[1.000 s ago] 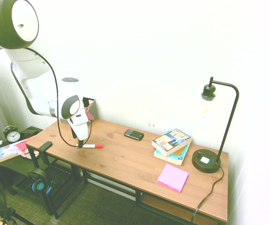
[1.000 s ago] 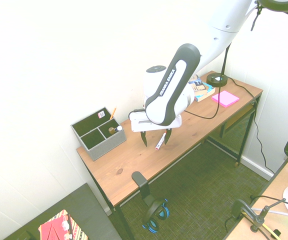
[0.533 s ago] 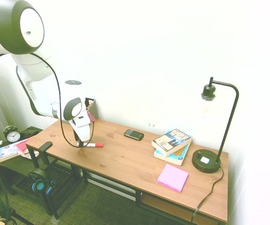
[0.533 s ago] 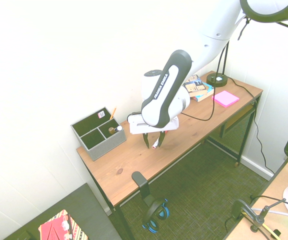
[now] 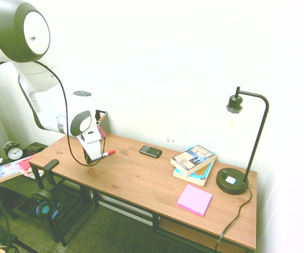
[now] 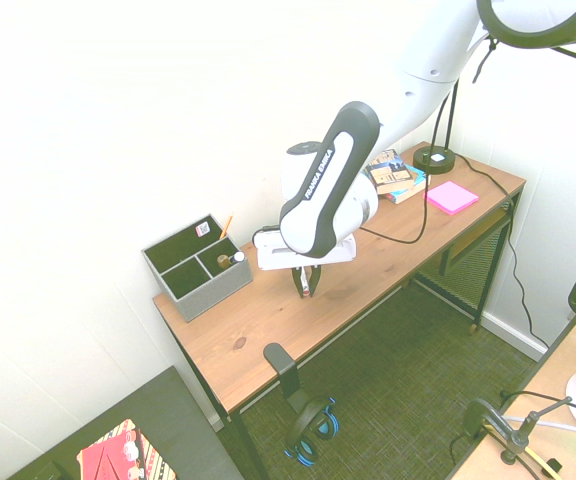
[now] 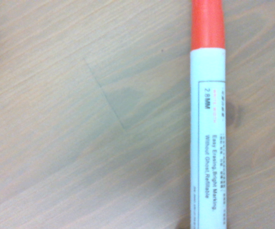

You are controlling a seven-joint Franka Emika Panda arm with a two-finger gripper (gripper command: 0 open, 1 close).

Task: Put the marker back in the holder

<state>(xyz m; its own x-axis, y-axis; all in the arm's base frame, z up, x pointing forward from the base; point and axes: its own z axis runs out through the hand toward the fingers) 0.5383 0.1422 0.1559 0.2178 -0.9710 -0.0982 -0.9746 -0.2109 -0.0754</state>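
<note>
Clearly, the first exterior view has the gripper (image 5: 93, 158) at the desk's nine o'clock, the marker's (image 5: 108, 154) red cap pointing toward two o'clock. In the second, its jaws are closed around the marker, the holder (image 6: 200, 272) at their nine o'clock.
</note>
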